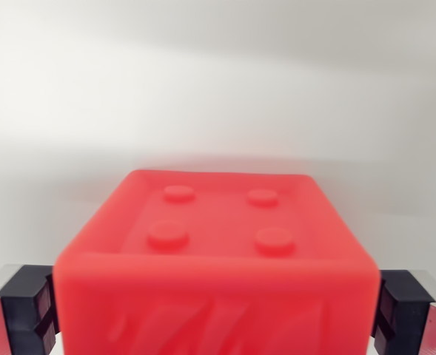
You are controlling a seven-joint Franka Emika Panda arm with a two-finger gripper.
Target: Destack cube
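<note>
A red cube (216, 255) with four round studs on its top face fills the lower middle of the wrist view, very close and slightly blurred. My gripper (216, 310) straddles it: one black finger pad (27, 307) stands by its side at the wrist view's left, the other finger pad (401, 307) at the wrist view's right. The jaws stand open at the cube's two sides. What lies beneath the cube is hidden by the cube itself.
A plain white surface (218, 89) stretches behind and around the cube, with a soft shadow along the cube's far edge. No other object shows.
</note>
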